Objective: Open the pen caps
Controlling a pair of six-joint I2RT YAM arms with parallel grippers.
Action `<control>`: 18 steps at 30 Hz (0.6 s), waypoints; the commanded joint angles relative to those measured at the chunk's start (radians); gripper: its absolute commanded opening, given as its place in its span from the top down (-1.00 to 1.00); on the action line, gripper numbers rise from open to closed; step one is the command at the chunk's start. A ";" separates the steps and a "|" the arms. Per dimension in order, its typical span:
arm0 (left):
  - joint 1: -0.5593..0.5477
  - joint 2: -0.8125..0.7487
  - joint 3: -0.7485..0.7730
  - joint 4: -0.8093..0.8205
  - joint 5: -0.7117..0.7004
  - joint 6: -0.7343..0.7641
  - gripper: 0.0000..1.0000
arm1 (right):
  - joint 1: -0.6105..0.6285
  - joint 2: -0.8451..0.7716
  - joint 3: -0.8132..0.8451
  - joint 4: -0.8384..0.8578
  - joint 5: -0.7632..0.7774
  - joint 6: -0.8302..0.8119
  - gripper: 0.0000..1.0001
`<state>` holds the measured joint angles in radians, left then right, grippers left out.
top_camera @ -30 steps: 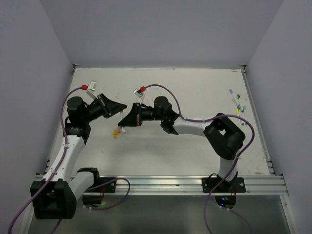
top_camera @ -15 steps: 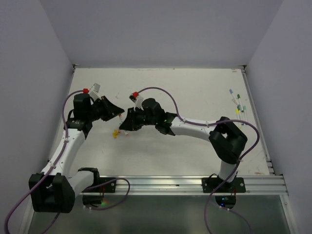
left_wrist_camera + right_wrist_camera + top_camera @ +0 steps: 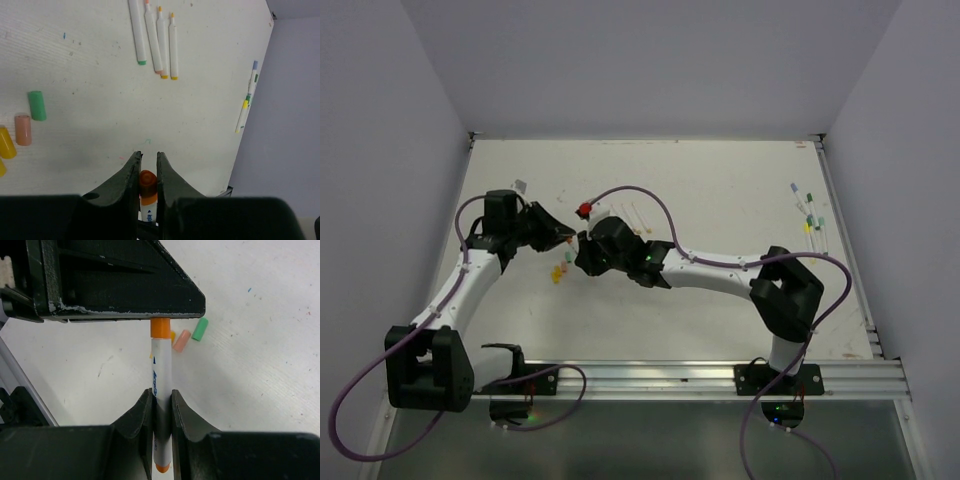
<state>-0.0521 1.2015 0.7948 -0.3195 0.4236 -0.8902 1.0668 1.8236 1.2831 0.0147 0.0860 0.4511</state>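
Note:
My right gripper [image 3: 161, 392] is shut on the white barrel of a pen [image 3: 161, 367] and holds it above the table. The pen's orange cap [image 3: 159, 327] sits between the jaws of my left gripper [image 3: 148, 159], which is shut on the cap [image 3: 148, 181]. In the top view the left gripper [image 3: 564, 238] and the right gripper [image 3: 582, 246] meet tip to tip. Loose caps lie on the table below: green [image 3: 37, 105], salmon [image 3: 23, 129] and yellow [image 3: 6, 142]; green [image 3: 200, 329] and salmon [image 3: 182, 340] also show in the right wrist view.
Several uncapped white pens [image 3: 155, 37] [image 3: 636, 215] lie side by side behind the grippers. Several capped pens [image 3: 810, 212] lie near the back right edge, also in the left wrist view [image 3: 248, 100]. Walls close in the table on three sides.
Both arms have come down lower over the table. The two grippers, slightly apart before, now meet with the pen held between them.

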 commanded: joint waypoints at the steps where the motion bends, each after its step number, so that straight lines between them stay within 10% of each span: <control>1: 0.047 -0.068 0.057 0.237 -0.105 0.056 1.00 | 0.016 -0.003 -0.010 -0.246 -0.075 -0.038 1.00; 2: 0.047 -0.051 0.063 0.229 -0.010 0.100 1.00 | 0.013 0.000 -0.005 -0.243 -0.083 -0.038 1.00; 4: 0.049 -0.045 0.061 0.209 0.056 0.135 0.08 | -0.002 -0.001 -0.007 -0.236 -0.118 -0.032 1.00; 9: 0.047 -0.151 0.001 0.157 0.035 0.194 -0.77 | -0.028 -0.010 -0.024 -0.211 -0.181 -0.034 1.00; 18: 0.047 -0.181 -0.054 0.117 0.061 0.220 -0.72 | -0.036 -0.038 -0.005 -0.203 -0.171 -0.022 1.00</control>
<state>-0.0074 1.0321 0.7803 -0.2157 0.4595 -0.6952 1.0382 1.8259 1.2480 -0.1844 -0.0792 0.4335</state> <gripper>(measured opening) 0.879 0.166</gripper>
